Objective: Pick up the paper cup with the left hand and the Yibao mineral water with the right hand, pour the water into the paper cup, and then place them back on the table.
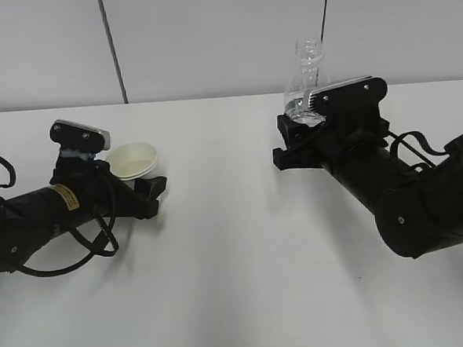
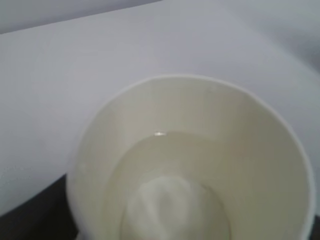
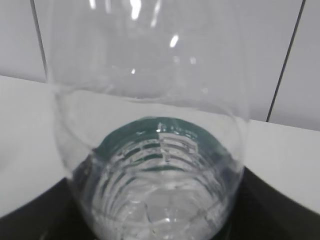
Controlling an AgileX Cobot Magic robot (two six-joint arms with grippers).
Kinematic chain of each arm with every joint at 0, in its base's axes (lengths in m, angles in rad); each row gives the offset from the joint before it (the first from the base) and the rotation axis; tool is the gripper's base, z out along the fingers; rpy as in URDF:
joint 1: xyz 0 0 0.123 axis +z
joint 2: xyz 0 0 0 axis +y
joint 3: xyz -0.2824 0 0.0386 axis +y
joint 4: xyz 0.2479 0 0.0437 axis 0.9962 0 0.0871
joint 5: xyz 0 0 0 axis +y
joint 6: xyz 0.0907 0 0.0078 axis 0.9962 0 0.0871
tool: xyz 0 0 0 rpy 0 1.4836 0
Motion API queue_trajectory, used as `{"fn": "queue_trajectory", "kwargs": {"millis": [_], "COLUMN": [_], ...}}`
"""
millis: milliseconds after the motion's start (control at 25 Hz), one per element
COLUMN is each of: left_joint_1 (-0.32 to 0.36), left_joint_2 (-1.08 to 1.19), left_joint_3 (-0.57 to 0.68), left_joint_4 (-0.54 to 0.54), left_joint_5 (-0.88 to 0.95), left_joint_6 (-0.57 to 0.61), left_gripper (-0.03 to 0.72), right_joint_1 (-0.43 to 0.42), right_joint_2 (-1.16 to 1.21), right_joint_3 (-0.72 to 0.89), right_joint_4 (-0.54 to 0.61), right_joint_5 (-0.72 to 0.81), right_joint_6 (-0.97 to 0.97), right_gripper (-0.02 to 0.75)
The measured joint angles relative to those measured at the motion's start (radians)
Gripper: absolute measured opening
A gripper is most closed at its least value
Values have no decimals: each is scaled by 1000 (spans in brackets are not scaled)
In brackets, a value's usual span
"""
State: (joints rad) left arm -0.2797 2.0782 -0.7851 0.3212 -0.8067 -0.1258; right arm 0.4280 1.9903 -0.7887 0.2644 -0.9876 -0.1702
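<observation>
The paper cup (image 1: 133, 159) is cream-white, stands upright low over the table (image 1: 236, 244) and sits between the jaws of my left gripper (image 1: 143, 176), which is shut on it. In the left wrist view the paper cup (image 2: 200, 150) fills the frame and holds water. The Yibao mineral water (image 1: 307, 73) is a clear, uncapped bottle, upright in my right gripper (image 1: 291, 138), which is shut on its lower body. In the right wrist view the bottle (image 3: 150, 100) shows its green label band and a little water at the bottom.
The white table runs back to a grey panelled wall (image 1: 207, 33). The two arms lie low, the left one at the left edge and the right one at the right. A wide stretch of bare table separates cup and bottle.
</observation>
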Motion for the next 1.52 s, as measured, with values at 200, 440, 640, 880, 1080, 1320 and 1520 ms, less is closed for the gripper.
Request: {"fn": "queue_trajectory", "kwargs": {"millis": [200, 440, 640, 880, 1080, 1320, 1520], "left_joint_1": [-1, -1, -1, -3, -3, -3, -3], "left_joint_2": [-56, -172, -270, -444, -569, -630, -635], "left_joint_3": [75, 192, 244, 277, 278, 280, 282], "left_joint_4": [-32, -34, -34, -35, -35, -35, -35], "left_joint_5": [-3, -8, 0, 111, 178, 198, 220], "left_joint_6": [0, 0, -9, -49, -60, -88, -93], "left_gripper": [538, 538, 538, 538, 538, 538, 538], "right_joint_1": [0, 0, -18, -89, -111, -111, -111], "right_joint_2": [4, 73, 139, 201, 226, 256, 267], "right_joint_3": [0, -38, -87, -106, -106, -126, -128], "right_joint_4": [18, 73, 92, 56, 5, -36, -53], "right_joint_5": [-8, -17, -23, -36, -48, -84, -93], "right_joint_6": [2, 4, 27, 161, 189, 190, 151], "right_gripper": [462, 462, 462, 462, 462, 515, 575]}}
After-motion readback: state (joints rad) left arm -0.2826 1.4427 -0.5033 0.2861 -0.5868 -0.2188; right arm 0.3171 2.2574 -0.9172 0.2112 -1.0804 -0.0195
